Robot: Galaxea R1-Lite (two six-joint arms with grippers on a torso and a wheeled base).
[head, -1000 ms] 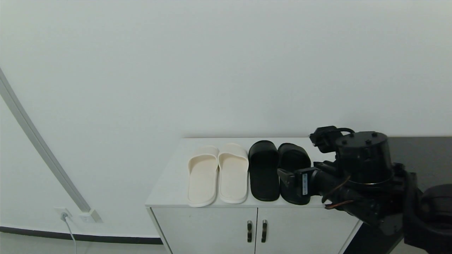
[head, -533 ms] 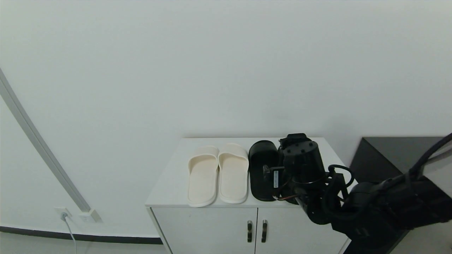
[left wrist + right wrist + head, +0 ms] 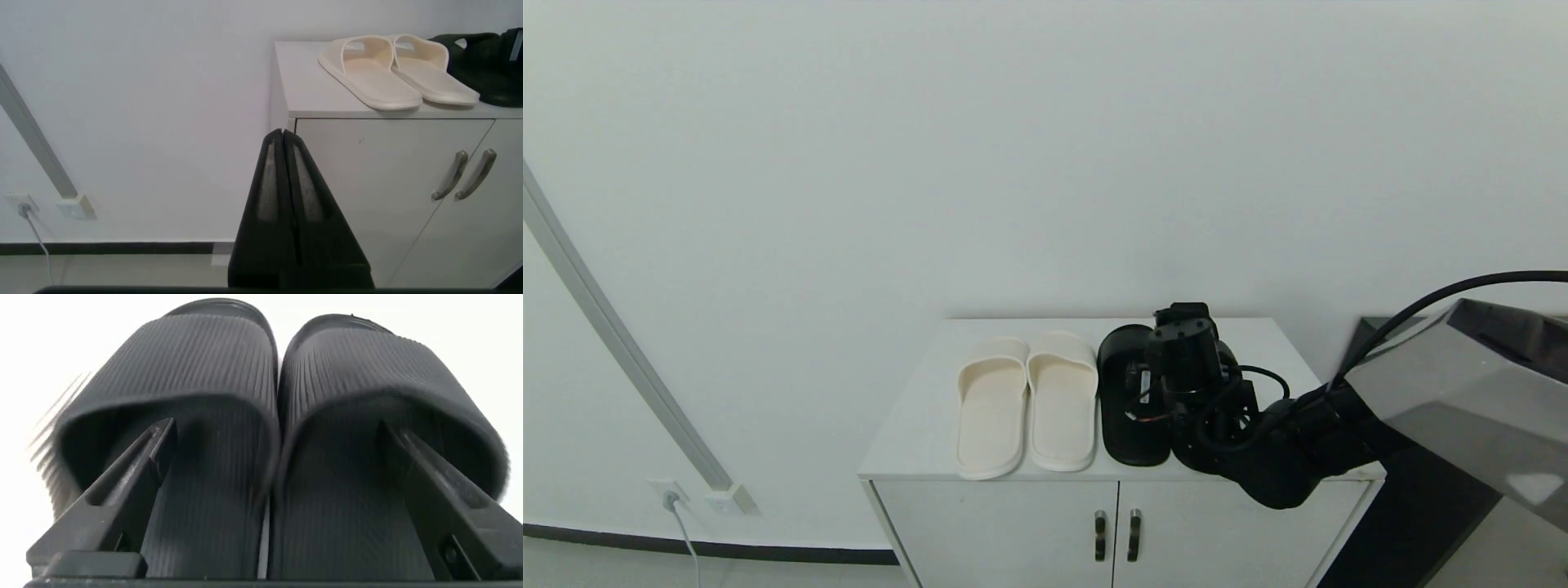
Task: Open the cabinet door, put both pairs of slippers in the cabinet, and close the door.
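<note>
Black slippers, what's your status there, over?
Right claw open, a finger at each black slipper opening. Left claw shut, low beside the cabinet. Doors shut, nothing in front.

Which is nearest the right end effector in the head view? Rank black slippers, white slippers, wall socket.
1. Black slippers, right at it.
2. White slippers, beside them, leftward.
3. Wall socket, low on the far left.

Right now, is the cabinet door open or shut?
Shut. Both cabinet doors sit flush, handles side by side; white slippers and black slippers lie on top.
</note>
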